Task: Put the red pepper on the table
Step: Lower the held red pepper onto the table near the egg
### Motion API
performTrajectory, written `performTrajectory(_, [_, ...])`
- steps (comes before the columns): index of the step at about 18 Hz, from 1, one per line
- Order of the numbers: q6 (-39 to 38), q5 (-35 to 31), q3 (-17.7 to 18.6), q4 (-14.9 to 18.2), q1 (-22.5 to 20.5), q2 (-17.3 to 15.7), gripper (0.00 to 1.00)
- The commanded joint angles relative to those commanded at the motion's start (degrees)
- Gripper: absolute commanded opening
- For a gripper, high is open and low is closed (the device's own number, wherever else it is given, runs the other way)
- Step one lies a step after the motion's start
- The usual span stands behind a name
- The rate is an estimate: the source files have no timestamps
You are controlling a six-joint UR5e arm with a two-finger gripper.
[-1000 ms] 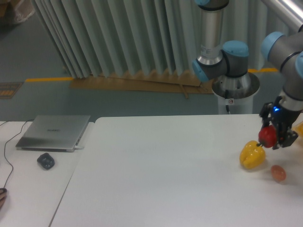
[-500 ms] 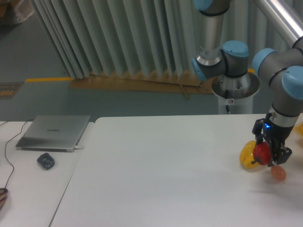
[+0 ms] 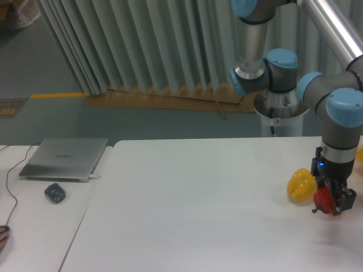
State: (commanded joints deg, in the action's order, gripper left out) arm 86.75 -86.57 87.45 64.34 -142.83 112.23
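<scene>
The red pepper (image 3: pixel 324 199) is small and glossy, held low over the white table (image 3: pixel 198 209) near its right edge. My gripper (image 3: pixel 329 203) points down and is shut on it, with dark fingers on both sides. The pepper is clear of the tabletop. Just left of it lies the yellow pepper (image 3: pixel 299 185), close to the gripper.
A closed laptop (image 3: pixel 65 158) and a dark mouse (image 3: pixel 55 193) lie on the adjoining table at the left. The arm's base (image 3: pixel 278 102) stands behind the table's far right edge. The table's right edge is close to the gripper.
The gripper has carried the red pepper down and slightly right, from in front of the yellow pepper to beside it. The brown egg seen earlier is now hidden behind the gripper.
</scene>
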Motion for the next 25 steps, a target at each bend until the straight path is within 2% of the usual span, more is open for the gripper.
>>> performTrajectory(8, [4.0, 0.2, 0.5, 0.4, 1.4, 3.3, 0.52])
performTrajectory(19, [4.4, 0.4, 3.3, 0.4, 2.3, 3.2, 0.53])
performTrajectory(20, [4.7, 0.4, 3.3, 0.4, 2.3, 3.1, 0.69])
performTrajectory(21, [4.7, 0.4, 3.3, 0.4, 2.3, 3.0, 0.94])
performTrajectory(23, [4.8, 0.4, 3.3, 0.3, 2.3, 3.0, 1.0])
performTrajectory(25, [4.8, 0.4, 3.1, 0.3, 2.3, 3.3, 1.0])
